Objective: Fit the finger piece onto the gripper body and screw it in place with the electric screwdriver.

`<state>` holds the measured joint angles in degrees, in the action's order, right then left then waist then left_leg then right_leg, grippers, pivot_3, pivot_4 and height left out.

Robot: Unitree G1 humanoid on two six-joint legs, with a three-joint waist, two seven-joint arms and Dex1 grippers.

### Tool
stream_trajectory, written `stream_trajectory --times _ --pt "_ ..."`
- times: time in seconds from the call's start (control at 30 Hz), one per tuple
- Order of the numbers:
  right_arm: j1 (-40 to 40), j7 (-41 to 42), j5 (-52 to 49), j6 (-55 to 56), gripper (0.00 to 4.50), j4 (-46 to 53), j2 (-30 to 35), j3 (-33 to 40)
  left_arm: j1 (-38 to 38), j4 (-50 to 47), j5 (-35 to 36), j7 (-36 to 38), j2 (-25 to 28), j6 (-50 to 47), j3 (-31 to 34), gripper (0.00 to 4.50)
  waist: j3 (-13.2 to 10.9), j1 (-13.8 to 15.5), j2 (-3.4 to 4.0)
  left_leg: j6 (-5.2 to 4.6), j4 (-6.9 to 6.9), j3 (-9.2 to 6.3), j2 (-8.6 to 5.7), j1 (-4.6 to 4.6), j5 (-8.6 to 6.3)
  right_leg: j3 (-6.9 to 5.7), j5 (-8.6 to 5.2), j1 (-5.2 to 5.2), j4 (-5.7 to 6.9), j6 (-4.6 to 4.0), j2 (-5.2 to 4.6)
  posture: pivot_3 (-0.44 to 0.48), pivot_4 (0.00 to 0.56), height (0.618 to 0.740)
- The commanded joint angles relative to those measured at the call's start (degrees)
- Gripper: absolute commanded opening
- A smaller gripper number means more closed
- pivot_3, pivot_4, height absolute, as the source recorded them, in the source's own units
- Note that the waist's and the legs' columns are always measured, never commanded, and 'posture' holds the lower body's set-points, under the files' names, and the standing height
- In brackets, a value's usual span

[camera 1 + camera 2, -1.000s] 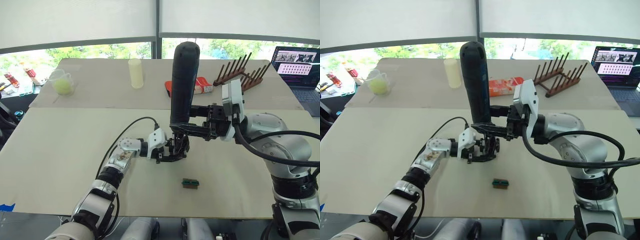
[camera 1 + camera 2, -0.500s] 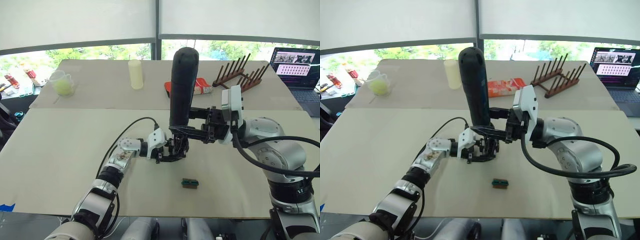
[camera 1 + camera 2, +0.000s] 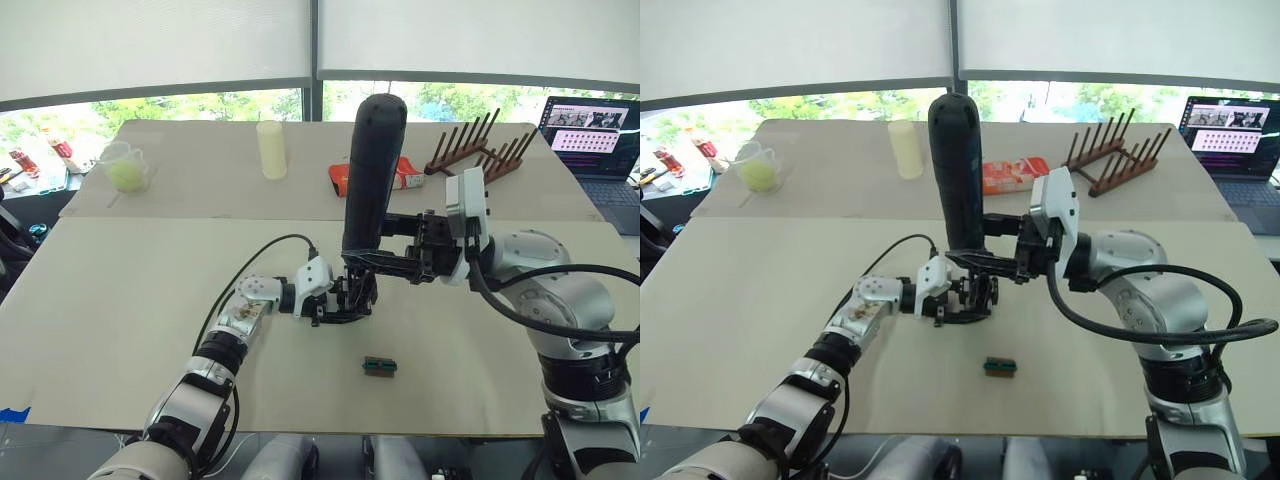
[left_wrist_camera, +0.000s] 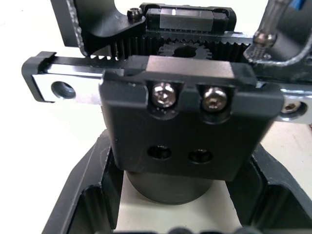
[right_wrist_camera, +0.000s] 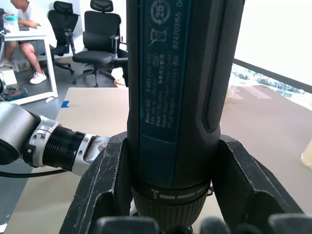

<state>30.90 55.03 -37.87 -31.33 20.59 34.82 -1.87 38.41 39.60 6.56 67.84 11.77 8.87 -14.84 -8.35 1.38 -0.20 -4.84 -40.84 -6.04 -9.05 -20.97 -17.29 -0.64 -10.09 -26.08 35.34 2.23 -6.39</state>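
Since a second ago the screwdriver [image 3: 371, 175] has tipped slightly, clamped by the right gripper [image 3: 385, 264] over the body [image 3: 352, 298] gripped by the left gripper [image 3: 330, 305]; more lean could slip the bit off the screw

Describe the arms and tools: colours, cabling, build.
Both arms are silver-grey metal with black joint rings. The right arm is bulky, with a thick black cable looping outside. The left arm is slimmer, with a thin black cable. Each wrist has a white housing; the left tool and right tool have black fingers.

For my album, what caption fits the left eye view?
Right gripper holds the electric screwdriver upright over the gripper body gripped by the left gripper.
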Motion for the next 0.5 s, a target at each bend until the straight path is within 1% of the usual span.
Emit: stream_trajectory --times 0.03,0.2,0.37,0.5 --pt "-1.2 1.03 3.6 -1.97 1.91 -3.54 1.27 -4.23 1.82 0.16 0.02 -1.49 0.76 0.34 1.99 2.34 0.0 0.0 0.0 0.0 0.0 0.0 0.0 0.0 0.0 -0.01 0.0 0.0 0.0 0.0 0.0 0.0 0.15 0.74" --pt "0.01 1.75 5.62 -1.78 1.91 -5.44 1.14 -7.4 1.72 -0.18 0.01 -1.45 0.66 0.39 1.87 2.34 0.05 0.0 -0.03 0.0 0.0 0.0 0.0 0.02 0.0 0.0 0.0 0.0 0.02 0.0 -0.01 0.0 0.15 0.74" --pt "0.09 2.78 6.24 -0.66 1.91 -7.92 1.45 -7.82 1.8 -0.27 -0.15 -1.3 0.82 0.43 1.99 2.34 0.33 -0.04 -0.31 0.0 0.02 0.0 0.01 0.04 0.0 -0.01 0.0 0.02 0.0 0.0 0.01 0.0 0.15 0.74" --pt "-0.23 3.15 6.33 -0.07 1.91 -8.57 1.77 -7.63 1.84 -0.2 -0.3 -1.25 0.84 0.57 2.07 2.34 0.5 -0.06 -0.38 0.0 0.07 0.0 0.02 0.12 -0.01 0.0 0.0 0.07 -0.02 0.0 0.05 0.0 0.15 0.74"
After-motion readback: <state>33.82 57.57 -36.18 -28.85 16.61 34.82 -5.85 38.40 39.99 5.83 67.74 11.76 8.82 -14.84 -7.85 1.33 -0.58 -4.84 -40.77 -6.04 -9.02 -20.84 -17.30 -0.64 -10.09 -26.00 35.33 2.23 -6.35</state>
